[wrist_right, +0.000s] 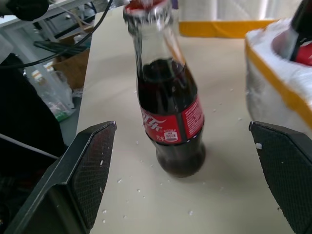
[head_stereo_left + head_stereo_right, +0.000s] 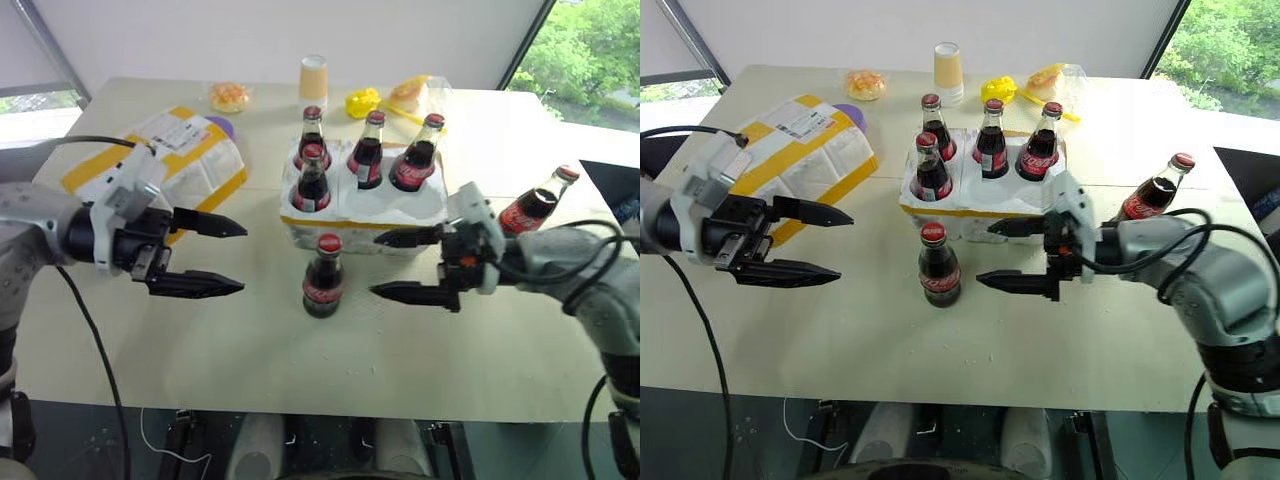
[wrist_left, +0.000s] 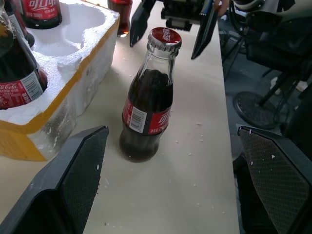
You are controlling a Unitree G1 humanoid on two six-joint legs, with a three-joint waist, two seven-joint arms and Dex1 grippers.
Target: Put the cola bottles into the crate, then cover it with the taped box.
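Glass is what you are dealing with here, so treat the lone bottle (image 2: 324,276) standing on the table (image 2: 300,350) just near of the crate (image 2: 365,215) as smooth, rigid and breakable, and heavy for its size with the dark cola still filling it. It stands upright, long axis vertical, red cap up, label facing roughly toward you. Your right gripper (image 2: 405,265) hangs just to its right with both fingers spread wide and nothing between them, pointing left above label height; your left gripper (image 2: 212,256) sits farther off to the left, equally wide open and empty, pointing right. I would take the bottle around the labelled belly or just above it, where the paper gives some friction and the body is widest; the bare neck looks slick and would let it swing. Squeeze gently and keep it vertical as you lift. Four bottles (image 2: 368,150) already stand in the crate's wells, two at the far left one behind the other, one in the middle and one leaning slightly at the right, so the near middle and near right wells look free. A sixth bottle (image 2: 535,203) stands upright at the far right, behind your right arm, cap pointing up. The taped box (image 2: 175,160) lies on the left of the table, label up, well apart from the crate, not yet needed.
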